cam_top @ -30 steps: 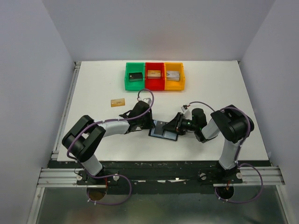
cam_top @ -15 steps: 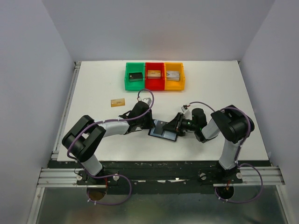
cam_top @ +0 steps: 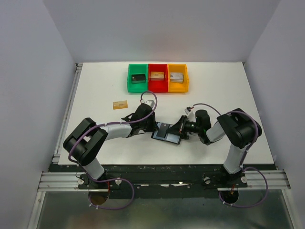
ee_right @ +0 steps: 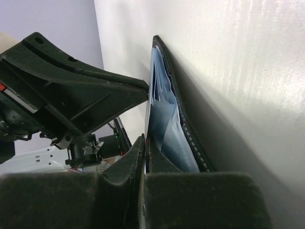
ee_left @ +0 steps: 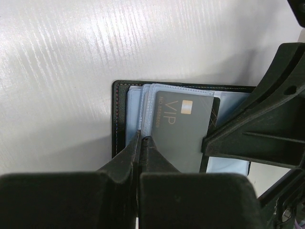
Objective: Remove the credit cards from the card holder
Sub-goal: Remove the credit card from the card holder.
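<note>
White tabletop [cam_top: 214, 86] bore the open card holder [cam_top: 167, 132] at lower centre, pinned by the closed left pincer [ee_left: 140, 138], while the right pincer [ee_right: 144, 143] looked nipped on a grey card [ee_left: 176, 124], which next called for a straight pull outward.

Your overhead view is evenly bright — soft white light from above leaves the table [cam_top: 219, 95] almost washed out, with only faint shadows and a lilac cast on the walls [cam_top: 167, 28]. On the left wrist, streaky glare runs across the tabletop. The grey card [ee_left: 183, 129] is sharp, its lettering readable, while the left gripper [ee_left: 139, 140] blurs at the bottom edge. On the right wrist, glare streaks the right side, a dark shadow hugs the card holder [ee_right: 183, 121] — and the right gripper [ee_right: 144, 143] is out of focus.
</note>
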Robot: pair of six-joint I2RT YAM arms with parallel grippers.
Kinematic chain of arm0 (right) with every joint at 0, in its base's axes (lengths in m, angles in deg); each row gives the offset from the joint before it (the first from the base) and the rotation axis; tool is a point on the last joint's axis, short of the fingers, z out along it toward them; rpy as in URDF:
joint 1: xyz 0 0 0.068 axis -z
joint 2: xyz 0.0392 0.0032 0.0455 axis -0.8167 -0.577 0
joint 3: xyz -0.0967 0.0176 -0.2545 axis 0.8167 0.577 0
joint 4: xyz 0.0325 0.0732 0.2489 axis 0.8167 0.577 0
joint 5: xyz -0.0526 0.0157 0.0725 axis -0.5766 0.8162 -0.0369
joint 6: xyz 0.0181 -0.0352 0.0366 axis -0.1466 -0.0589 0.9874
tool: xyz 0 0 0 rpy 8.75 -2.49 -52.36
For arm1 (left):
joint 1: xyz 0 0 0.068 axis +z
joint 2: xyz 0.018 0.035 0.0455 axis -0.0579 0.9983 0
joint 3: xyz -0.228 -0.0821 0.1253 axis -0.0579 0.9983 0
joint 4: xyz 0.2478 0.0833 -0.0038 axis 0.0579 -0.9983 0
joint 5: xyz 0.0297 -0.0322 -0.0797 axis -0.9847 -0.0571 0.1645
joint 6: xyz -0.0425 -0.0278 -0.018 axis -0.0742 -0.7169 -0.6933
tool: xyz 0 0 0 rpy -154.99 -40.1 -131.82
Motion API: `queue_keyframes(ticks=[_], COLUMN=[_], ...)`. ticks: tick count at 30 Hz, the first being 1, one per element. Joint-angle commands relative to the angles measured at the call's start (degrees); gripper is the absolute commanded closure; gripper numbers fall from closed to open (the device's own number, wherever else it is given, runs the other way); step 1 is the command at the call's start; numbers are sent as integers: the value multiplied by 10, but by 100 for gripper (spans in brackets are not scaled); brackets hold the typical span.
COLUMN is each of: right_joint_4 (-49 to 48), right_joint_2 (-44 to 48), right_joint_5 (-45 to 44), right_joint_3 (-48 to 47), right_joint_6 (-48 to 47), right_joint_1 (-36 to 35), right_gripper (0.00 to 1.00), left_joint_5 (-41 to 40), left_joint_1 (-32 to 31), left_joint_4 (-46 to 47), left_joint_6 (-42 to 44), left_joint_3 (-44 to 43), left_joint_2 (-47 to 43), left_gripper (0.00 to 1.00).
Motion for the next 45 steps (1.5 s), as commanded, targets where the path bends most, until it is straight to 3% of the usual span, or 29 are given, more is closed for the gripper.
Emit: queue_keyframes(ticks=[1, 6, 16, 36, 45], right_joint_4=[8, 75, 240, 357, 423], right_joint_2=[29, 53, 100, 146, 149], right_joint_5=[-8, -14, -41, -80, -84], right_joint_3=[-19, -23, -46, -55, -85], right_joint_6=[-20, -59, -142, -212, -250], right_joint_1=[-6, -6, -6, -5, -5], right_gripper=[93, 100, 100, 100, 100], left_joint_5=[30, 22, 5, -12, -23], left_joint_1=[-14, -11, -8, -6, -7], left_joint_4=[-25, -30, -39, -52, -71], left_joint_6=[-11, -16, -27, -35, -11], left_joint_3=[6, 11, 19, 25, 6], left_joint_2=[7, 5, 0, -7, -57], left_gripper=[100, 100, 100, 100, 100])
